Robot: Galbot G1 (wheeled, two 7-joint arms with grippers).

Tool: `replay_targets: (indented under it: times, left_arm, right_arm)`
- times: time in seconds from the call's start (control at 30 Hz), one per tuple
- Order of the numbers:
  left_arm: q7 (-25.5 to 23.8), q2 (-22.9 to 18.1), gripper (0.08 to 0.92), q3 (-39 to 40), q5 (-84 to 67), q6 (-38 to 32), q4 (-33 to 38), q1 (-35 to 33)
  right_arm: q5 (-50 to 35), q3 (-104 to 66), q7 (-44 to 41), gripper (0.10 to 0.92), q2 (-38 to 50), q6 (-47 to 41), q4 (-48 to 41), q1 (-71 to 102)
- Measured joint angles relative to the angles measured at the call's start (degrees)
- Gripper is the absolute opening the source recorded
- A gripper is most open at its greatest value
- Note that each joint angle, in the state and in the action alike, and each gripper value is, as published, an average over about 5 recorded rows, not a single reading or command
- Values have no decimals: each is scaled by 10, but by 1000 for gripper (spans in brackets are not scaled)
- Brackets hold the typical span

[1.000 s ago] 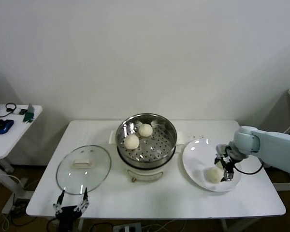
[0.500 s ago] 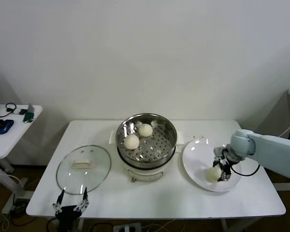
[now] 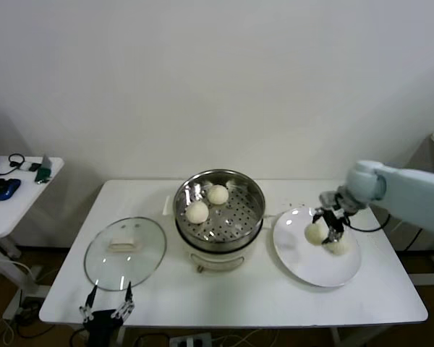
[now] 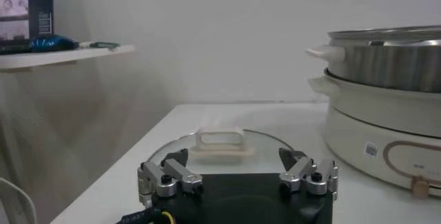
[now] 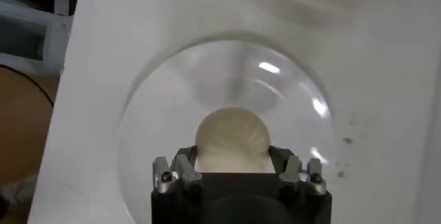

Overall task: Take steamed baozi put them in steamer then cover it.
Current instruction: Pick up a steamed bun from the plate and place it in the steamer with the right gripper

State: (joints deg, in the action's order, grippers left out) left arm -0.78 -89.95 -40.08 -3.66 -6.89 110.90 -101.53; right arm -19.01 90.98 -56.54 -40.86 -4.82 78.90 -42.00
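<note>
**R gripper clamped on bun above plate**

Held baozi [image 3: 315, 233]: clamped in right gripper [image 3: 324, 230], lifted over white plate [image 3: 304, 267]; wrist view shows bun [image 5: 232, 138] between both fingers [image 5: 185, 167]. A second bun [image 3: 338, 246] rests on plate, at 4 o'clock from held one. Two buns [image 3: 207, 203] lie in steamer [image 3: 218, 217], bench [image 3: 231, 300] centre. Cover [image 3: 125, 252] flat on bench, 9 o'clock of steamer. Left gripper [image 3: 107, 312] parked at 6 o'clock of cover, jaws apart, holding nothing.

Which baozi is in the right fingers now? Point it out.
The baozi over the plate, clamped by the right gripper. One more lies on the plate; two sit in the steamer.
</note>
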Motion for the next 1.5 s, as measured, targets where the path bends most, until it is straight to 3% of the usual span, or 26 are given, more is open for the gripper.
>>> replay_targets:
  times: [0.3, 0.67, 1.13, 1.5]
  left_arm:
    - [2, -3, 823, -1, 2, -1, 3, -5]
    - [5, -6, 823, -5, 1, -5, 4, -11]
    - [5, -6, 823, -11, 0, -5, 5, -16]
    - [6, -6, 823, -8, 0, -7, 4, -16]
  right_arm:
    - [-5, -8, -29, 704, -84, 121, 32, -123]
    - [71, -25, -18, 703, -194, 218, 59, -108]
    - [192, -36, 17, 704, -288, 277, 10, 16]
    - [238, -52, 42, 734, -322, 300, -42, 72]
